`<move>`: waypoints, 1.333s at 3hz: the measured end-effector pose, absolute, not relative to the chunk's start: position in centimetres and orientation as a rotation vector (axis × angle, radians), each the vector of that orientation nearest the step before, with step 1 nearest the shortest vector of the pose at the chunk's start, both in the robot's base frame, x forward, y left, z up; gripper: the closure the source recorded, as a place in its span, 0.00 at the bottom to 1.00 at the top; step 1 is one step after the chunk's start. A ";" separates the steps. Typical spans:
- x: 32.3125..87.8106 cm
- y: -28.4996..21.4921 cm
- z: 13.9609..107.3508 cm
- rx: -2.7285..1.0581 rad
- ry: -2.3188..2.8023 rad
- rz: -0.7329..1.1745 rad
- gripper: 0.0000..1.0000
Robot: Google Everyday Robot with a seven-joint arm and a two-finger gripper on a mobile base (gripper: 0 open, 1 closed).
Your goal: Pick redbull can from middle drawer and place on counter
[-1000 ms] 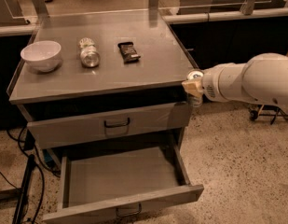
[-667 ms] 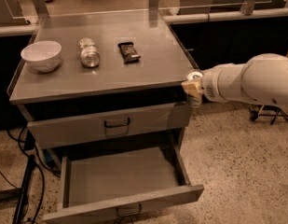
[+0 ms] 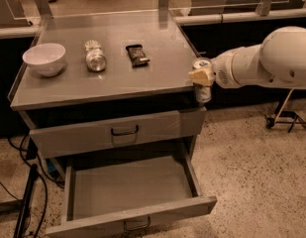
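Observation:
The redbull can is held upright in my gripper, which is shut on it. The can hangs just off the right front corner of the counter, its silver top above the counter's surface. My white arm reaches in from the right. The middle drawer is pulled wide open below and its floor is bare.
On the counter stand a white bowl at the left, a fat silver can lying on its side, and a dark snack bar. The upper drawer sticks out slightly. Cables lie on the floor at the left.
My gripper with the can has moved slightly up and to the left, toward the counter's corner. Nothing else has moved.

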State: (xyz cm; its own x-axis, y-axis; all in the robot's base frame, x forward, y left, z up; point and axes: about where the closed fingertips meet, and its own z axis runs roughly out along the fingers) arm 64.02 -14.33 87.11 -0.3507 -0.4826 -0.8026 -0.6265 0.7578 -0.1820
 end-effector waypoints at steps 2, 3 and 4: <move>58.8 -16.5 89.7 -0.741 2.011 0.128 1.00; 59.3 -16.2 90.0 -0.751 2.006 0.134 1.00; 61.3 -15.9 91.1 -0.767 1.994 0.134 1.00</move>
